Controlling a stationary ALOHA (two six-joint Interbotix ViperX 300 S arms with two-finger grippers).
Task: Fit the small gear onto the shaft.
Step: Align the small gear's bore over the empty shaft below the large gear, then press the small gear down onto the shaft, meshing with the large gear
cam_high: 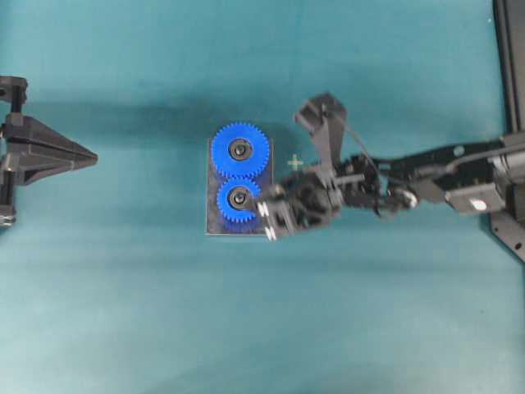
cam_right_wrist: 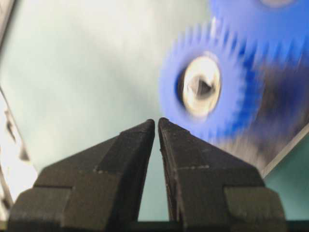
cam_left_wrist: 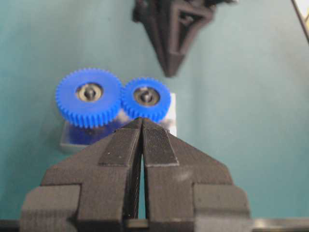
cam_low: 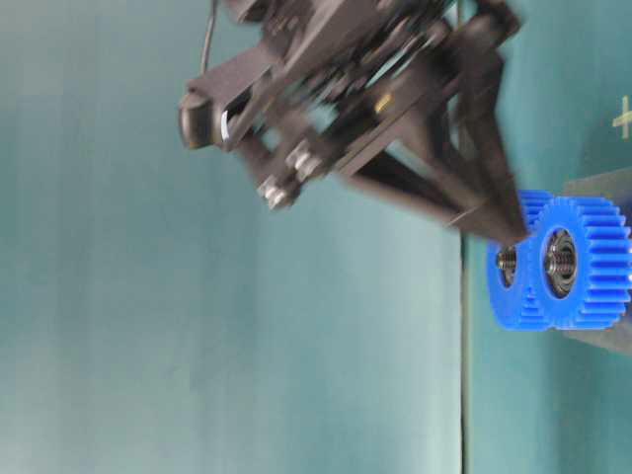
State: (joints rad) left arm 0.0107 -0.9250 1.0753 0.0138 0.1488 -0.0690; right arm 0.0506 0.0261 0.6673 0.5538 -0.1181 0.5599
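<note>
Your small gear (cam_high: 239,203) sits on the grey plate (cam_high: 213,228) near the middle of the teal tabletop (cam_high: 123,312), its dark-ringed hole over the shaft (cam_left_wrist: 146,95), whose tip shows in the centre hole from the left wrist view. The larger gear (cam_high: 239,151) stands at twelve o'clock from it in the overhead view, teeth touching. Your right claw (cam_right_wrist: 156,123) is clenched on nothing: in its own wrist view the fingertips nearly meet, only a thin slit between them, with the small gear blurred at about one o'clock beyond the tips. Overhead, that claw lies just at three o'clock of the small gear, at the plate's edge. Your left claw (cam_high: 92,156) rests well off at nine o'clock, pads pressed together, empty.
</note>
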